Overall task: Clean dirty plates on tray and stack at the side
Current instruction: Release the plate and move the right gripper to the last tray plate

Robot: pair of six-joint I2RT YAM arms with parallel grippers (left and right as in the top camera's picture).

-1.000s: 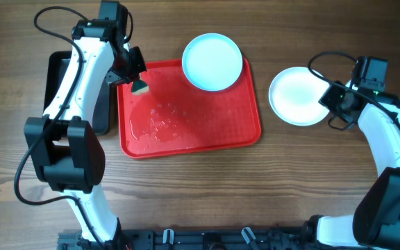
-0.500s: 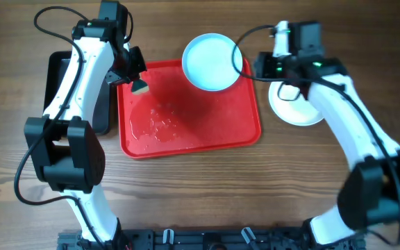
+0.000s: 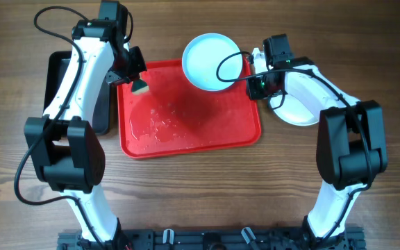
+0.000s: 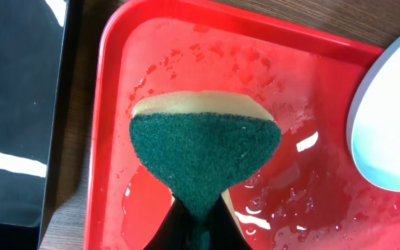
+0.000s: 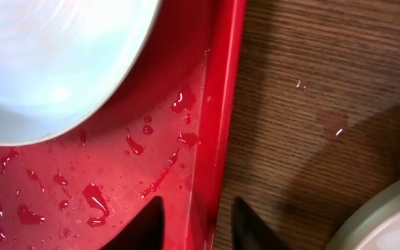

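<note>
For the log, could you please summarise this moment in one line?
left gripper: shut on sponge | right gripper: open over tray rim | plate: tray corner

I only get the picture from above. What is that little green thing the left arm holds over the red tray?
Observer: A sponge: a green scouring face on yellow foam, pinched in the left gripper.
Visitor: Is the tray really wet, or just shiny?
Observer: Wet. The left wrist camera shows water in drops and small pools on the tray around the sponge.
Visitor: And the right arm, has it taken that plate?
Observer: No. Its own camera shows the right gripper open, one finger on each side of the tray's rim, with the plate apart from both.
</note>
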